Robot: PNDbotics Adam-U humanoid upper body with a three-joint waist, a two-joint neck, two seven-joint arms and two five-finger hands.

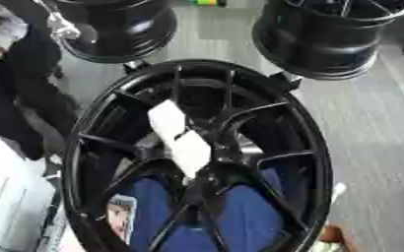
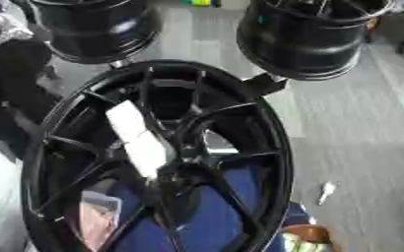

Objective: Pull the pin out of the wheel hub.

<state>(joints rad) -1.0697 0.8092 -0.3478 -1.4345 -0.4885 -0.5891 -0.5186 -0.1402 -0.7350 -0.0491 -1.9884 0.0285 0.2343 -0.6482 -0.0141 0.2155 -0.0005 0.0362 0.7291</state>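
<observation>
So the big black wheel hub [image 1: 197, 157] fills most of the near view, spokes facing up, with a white tag-like piece [image 1: 180, 138] lying across its centre. Can't make out a pin for sure. One robot hand is showing. Two more black rims [image 1: 330, 34] sit at the far side, above grey floor [image 1: 369, 128].
</observation>
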